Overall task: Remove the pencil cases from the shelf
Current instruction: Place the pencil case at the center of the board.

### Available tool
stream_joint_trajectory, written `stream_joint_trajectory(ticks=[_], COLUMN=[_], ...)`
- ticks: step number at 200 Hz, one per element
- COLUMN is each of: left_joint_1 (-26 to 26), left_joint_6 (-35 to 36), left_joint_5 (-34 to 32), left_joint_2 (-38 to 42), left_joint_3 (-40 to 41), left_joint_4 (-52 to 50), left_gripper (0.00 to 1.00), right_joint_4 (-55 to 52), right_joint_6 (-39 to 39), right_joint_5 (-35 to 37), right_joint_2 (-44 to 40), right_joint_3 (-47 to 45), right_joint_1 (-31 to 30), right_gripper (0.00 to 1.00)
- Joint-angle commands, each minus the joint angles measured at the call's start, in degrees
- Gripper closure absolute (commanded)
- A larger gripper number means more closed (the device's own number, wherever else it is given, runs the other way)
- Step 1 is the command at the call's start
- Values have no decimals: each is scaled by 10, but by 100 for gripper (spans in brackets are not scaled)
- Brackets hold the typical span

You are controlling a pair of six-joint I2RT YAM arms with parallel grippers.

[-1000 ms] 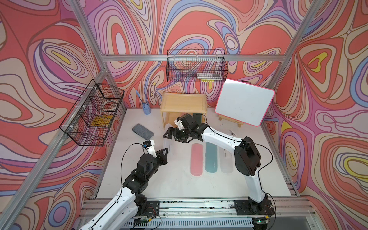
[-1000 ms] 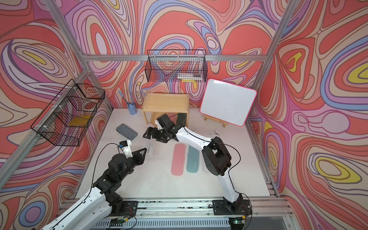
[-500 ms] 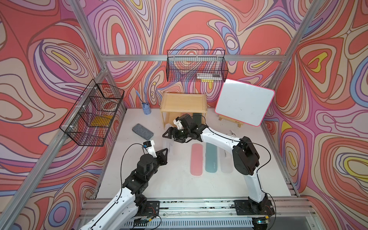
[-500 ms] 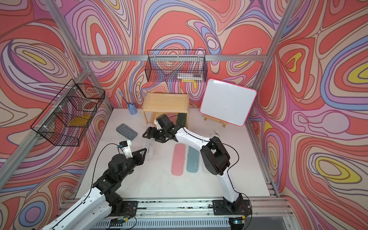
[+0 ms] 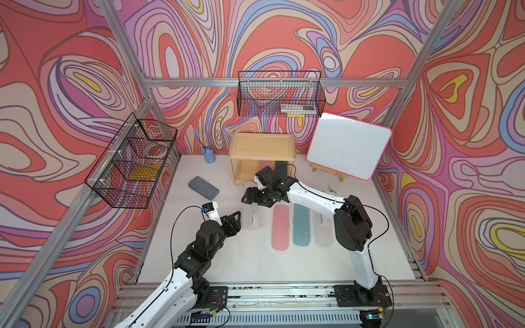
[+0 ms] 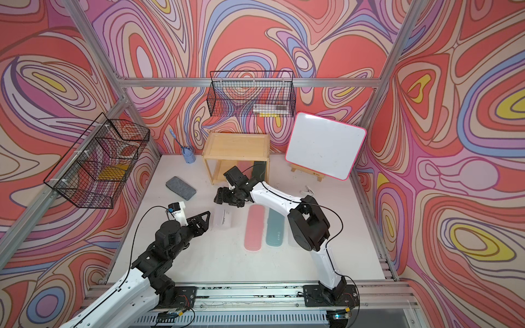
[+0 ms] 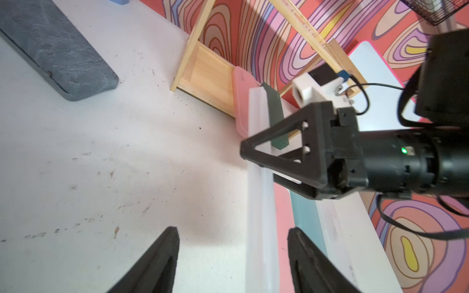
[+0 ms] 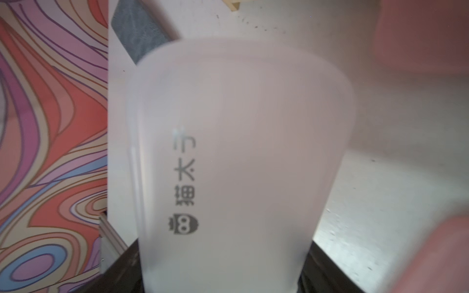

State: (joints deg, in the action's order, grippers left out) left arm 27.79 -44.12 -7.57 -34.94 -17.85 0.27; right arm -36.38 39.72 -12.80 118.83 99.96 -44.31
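Jaws of the right gripper (image 5: 250,200) clamp a frosted case (image 5: 250,221) in front of the shelf (image 5: 261,142), in both top views. Left wrist: left gripper (image 7: 233,230) jaws wide near it; a pink case (image 7: 242,101) and dark green case (image 7: 275,109) sit on the shelf's lower tier. Right wrist: frosted case between jaws.

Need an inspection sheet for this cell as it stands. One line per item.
Surface: white table, scuffed and speckled.
Job's things: frosted case, pink case, teal case, second frosted case off shelf; shelved pink case, dark green case on its lower tier.
Clutter: grey pouch, blue pen cup, small clip.
Grippers: right gripper shut on frosted case; left gripper open, empty.
Cables: black loops at both arms, no snag seen.
Surroundings: wire baskets, whiteboard, patterned walls.
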Motion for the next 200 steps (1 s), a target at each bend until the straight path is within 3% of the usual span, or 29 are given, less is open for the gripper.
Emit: stream_joint_trajectory(ticks=[1,27,59,111,155,200], left_joint_1=[2,1,1,1,1,0], left_joint_6=[12,10,7,11,8,10], left_joint_5=[-41,-42,-32,-25,-37,-45], left_joint_2=[-6,-31,-69,-113,-113,-111], left_joint_3=[-24,-18,-8,-21,-27,-31], left_joint_4=[-49,-27,13,17,-15,-34], left_gripper=[27,27,27,26,25,24], right_joint_4=[-136,-248,-290,-252,-207,-181], right_joint_6=[-97,-169,-191,-104,-3,50], right_joint_5=[97,146,156,97,86,80], right_joint_2=[-75,-130,-170,-116,-44,9], right_joint_3=[-20,-65,-112,-55,-14,21], right_joint_1=[14,44,73,23,-22,-40], right_gripper=[33,35,36,37,35,36])
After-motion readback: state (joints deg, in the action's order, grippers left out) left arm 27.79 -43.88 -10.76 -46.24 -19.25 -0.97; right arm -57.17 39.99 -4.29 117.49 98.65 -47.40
